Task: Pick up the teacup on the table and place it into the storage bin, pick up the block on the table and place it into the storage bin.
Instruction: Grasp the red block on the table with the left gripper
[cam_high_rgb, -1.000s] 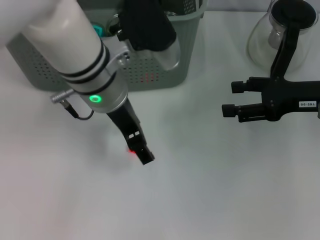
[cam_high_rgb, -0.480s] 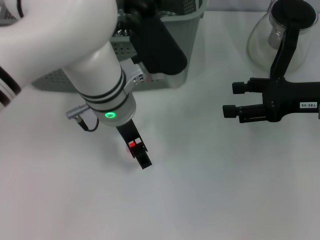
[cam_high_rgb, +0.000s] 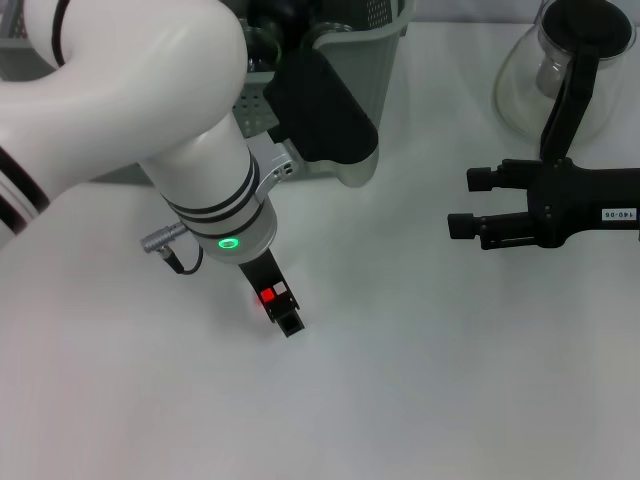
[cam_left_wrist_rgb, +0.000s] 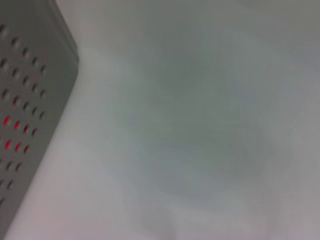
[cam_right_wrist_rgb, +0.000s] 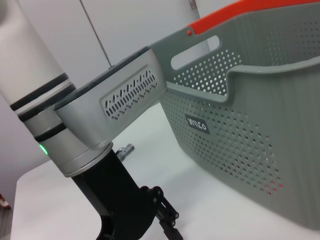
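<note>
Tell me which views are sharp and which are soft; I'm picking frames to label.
Head view: sharp, left gripper and glass carafe crisp. Left wrist view: blurred, only the storage bin wall and bare table readable. Right wrist view: sharp, bin label legible.

I see bare white table (cam_high_rgb: 420, 390) across the whole near side, open for passing. My left arm's white-and-black bulk (cam_high_rgb: 200, 170) blocks the front of the grey-green perforated plastic storage bin (cam_high_rgb: 385, 60). The glass carafe with black handle (cam_high_rgb: 570, 70) crowds the far right, behind the right gripper (cam_high_rgb: 462, 203).
</note>
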